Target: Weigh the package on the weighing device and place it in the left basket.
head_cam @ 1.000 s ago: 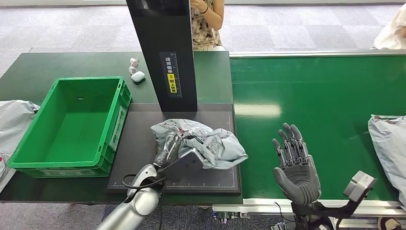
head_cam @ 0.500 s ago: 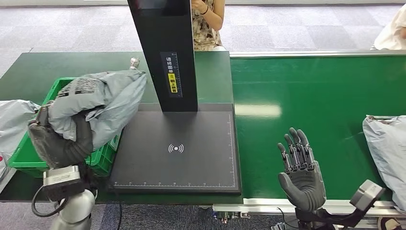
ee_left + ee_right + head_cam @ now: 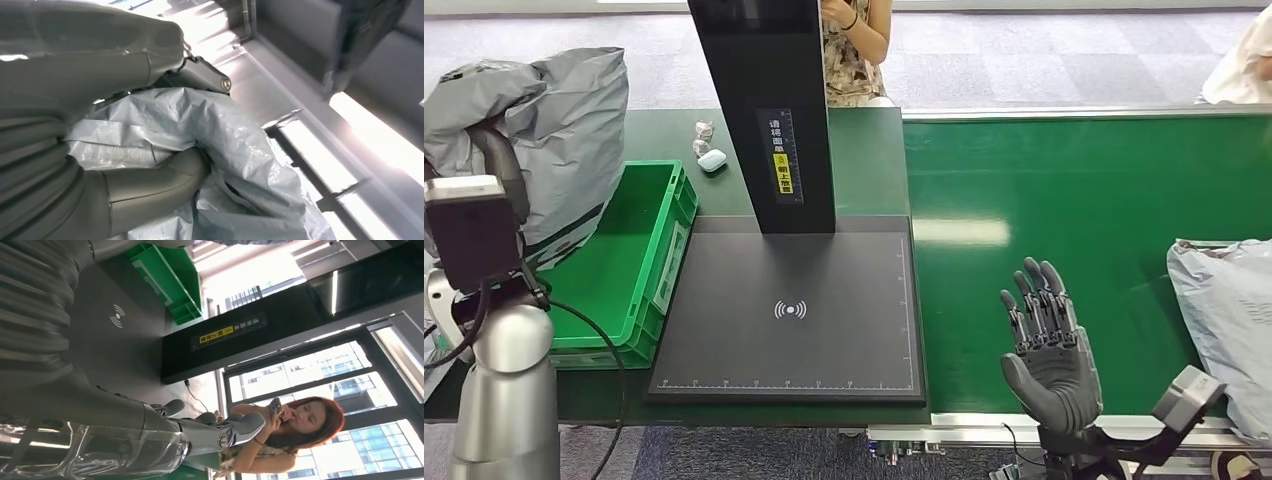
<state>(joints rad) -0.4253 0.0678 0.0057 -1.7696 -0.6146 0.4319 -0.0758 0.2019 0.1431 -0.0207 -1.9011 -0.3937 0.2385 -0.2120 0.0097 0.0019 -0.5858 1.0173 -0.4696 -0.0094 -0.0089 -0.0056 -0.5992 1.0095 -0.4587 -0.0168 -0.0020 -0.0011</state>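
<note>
My left hand (image 3: 499,165) grips a crumpled grey plastic package (image 3: 564,130) and holds it high above the left end of the green basket (image 3: 639,265). The left wrist view shows the same package (image 3: 240,150) wrapped by my thumb and fingers (image 3: 165,175). The black weighing plate (image 3: 791,310) lies bare in front of its black upright column (image 3: 769,110). My right hand (image 3: 1046,345) hovers open, fingers spread and pointing up, over the near edge of the green conveyor belt (image 3: 1084,190); it also shows in the right wrist view (image 3: 150,430).
Another grey package (image 3: 1229,320) lies on the belt at the right edge. More grey bags (image 3: 436,265) sit left of the basket. Small white items (image 3: 708,150) rest on the table behind the basket. A person (image 3: 856,45) stands behind the column, another at the far right.
My left hand lifted the package off the weighing plate, swung it left and raised it above the basket. The package on the belt crept leftward. My right hand barely moved.
</note>
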